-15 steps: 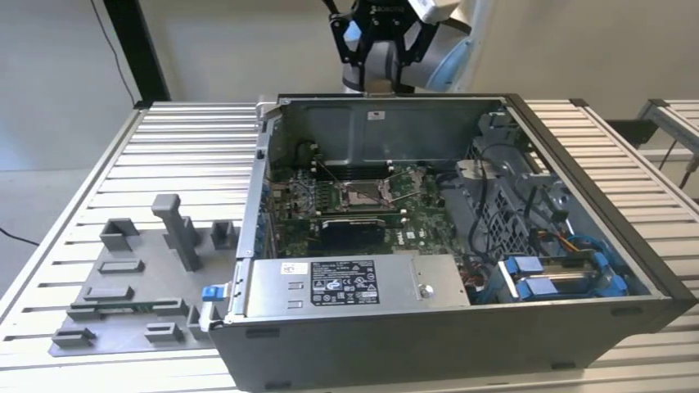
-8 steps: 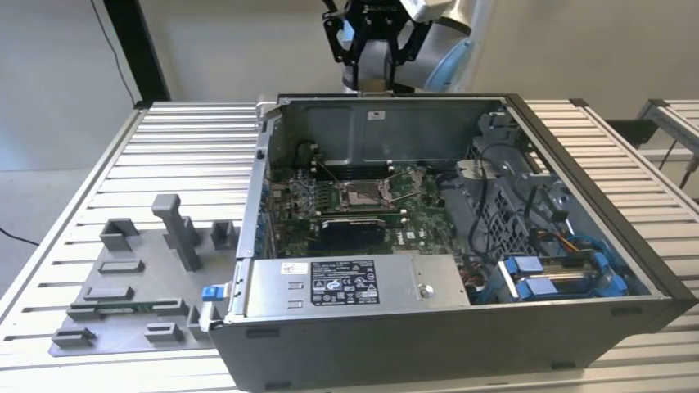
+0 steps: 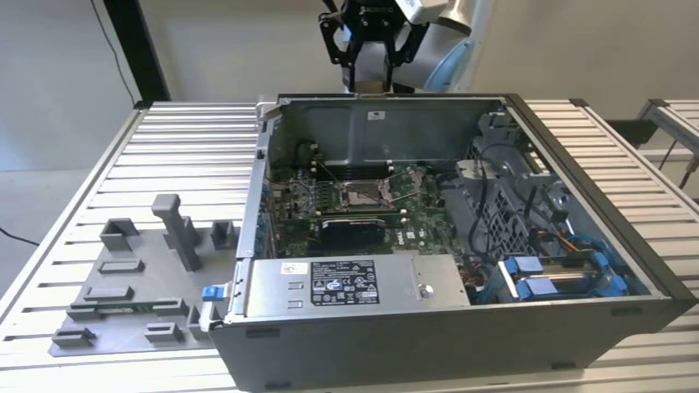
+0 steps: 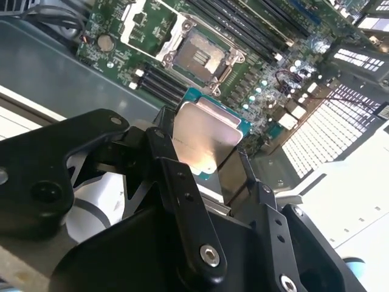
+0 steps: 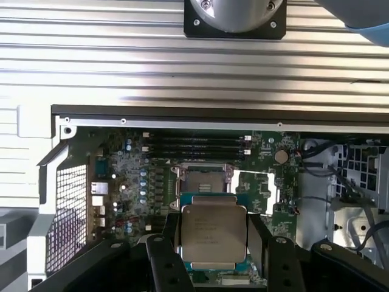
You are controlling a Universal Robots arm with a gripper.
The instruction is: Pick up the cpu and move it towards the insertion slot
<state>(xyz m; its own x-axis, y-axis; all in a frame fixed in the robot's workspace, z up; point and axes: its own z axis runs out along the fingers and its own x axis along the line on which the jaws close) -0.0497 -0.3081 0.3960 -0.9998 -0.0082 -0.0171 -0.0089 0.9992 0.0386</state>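
Open PC case (image 3: pixel 611 246) on a ribbed table (image 3: pixel 186 147), socket (image 3: pixel 361 194) mid-board, gripper (image 3: pixel 372 61) hanging above the back wall, grey fixtures (image 3: pixel 142 278) alongside.

In the first wrist view the cpu (image 5: pixel 213 234) covers the near part of the insertion slot (image 5: pixel 203 180); the pincer (image 5: pixel 213 255) is cut by the picture's edge.
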